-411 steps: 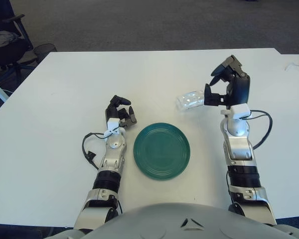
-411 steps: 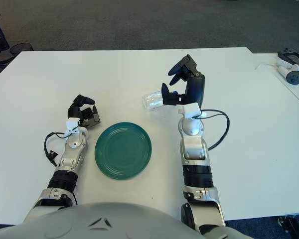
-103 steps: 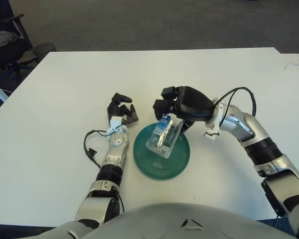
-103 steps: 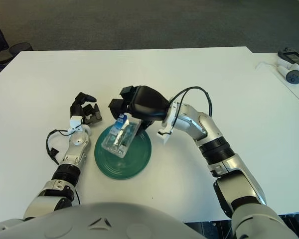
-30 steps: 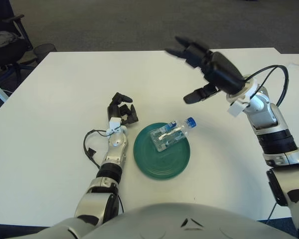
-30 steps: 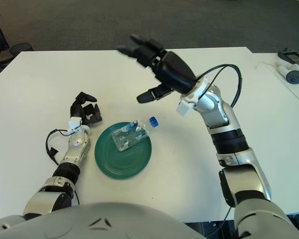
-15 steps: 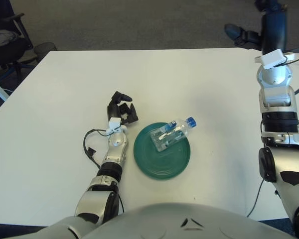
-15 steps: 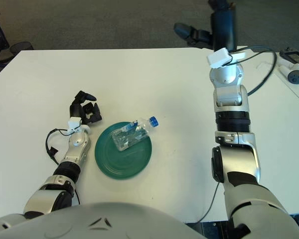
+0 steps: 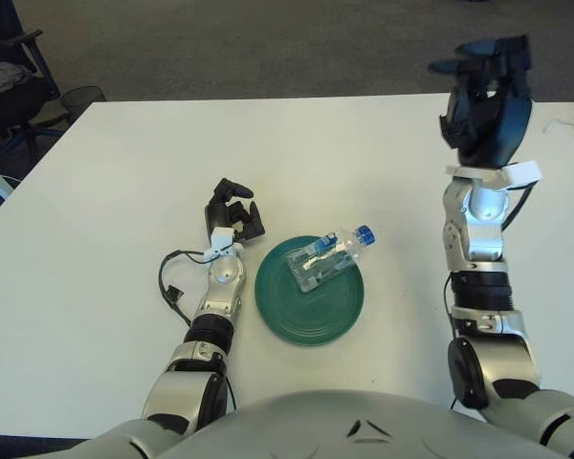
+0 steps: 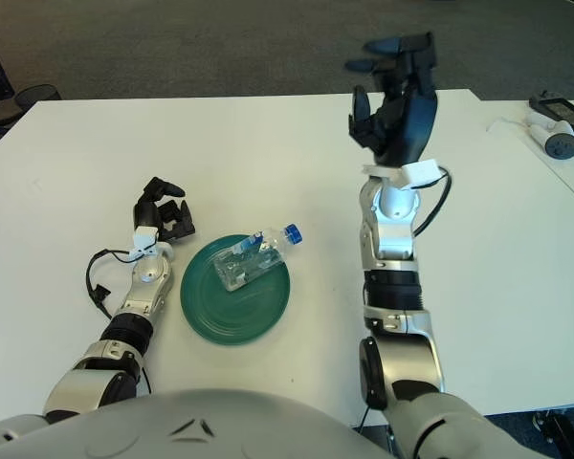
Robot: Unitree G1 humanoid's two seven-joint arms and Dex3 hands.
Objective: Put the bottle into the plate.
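Note:
A clear plastic bottle (image 9: 327, 257) with a blue cap lies on its side on the dark green plate (image 9: 310, 296), its cap end sticking out over the plate's far right rim. My right hand (image 9: 482, 92) is raised high above the table to the right of the plate, fingers spread, holding nothing. My left hand (image 9: 232, 214) rests on the table just left of the plate, fingers curled, empty.
The white table (image 9: 115, 172) stretches around the plate. A black cable (image 9: 172, 287) loops beside my left forearm. A chair and a bin (image 9: 84, 94) stand off the table's far left corner. A white device (image 10: 553, 143) lies at the far right.
My right hand let go of the bottle onto the plate, then swung up and away to the right; in the last half second it came back inward and lower. The left hand stayed put.

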